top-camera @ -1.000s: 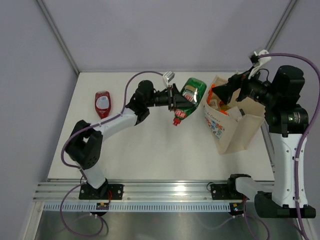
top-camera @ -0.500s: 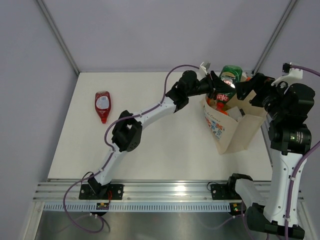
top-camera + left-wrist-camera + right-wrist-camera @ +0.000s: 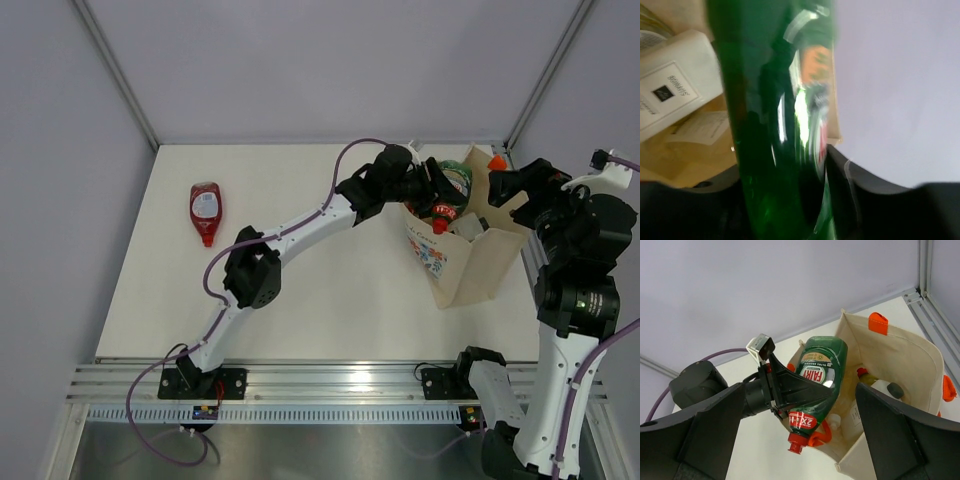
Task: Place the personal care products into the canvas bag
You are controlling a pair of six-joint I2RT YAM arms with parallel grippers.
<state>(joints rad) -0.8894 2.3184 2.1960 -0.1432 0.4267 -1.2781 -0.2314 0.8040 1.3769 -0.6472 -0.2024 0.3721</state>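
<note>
My left gripper is opening around a green red-capped bottle, tilted cap-down over the near left rim of the canvas bag. In the right wrist view the left gripper's black fingers loosen around the green bottle at the bag's open mouth. The bottle's dark green body fills the left wrist view between my jaws. My right gripper hangs open above the bag, holding nothing. A red bottle with a white label lies far left on the table.
Inside the bag lie a white labelled packet, a pale-yellow red-capped bottle and a white grey-capped bottle. Orange handles stick up at the rim. The right arm stands just right of the bag. Walls enclose the table.
My left arm carried the green bottle right from mid-table to the bag's mouth and lowered it there. The right gripper drew back to the right, off the bag.
</note>
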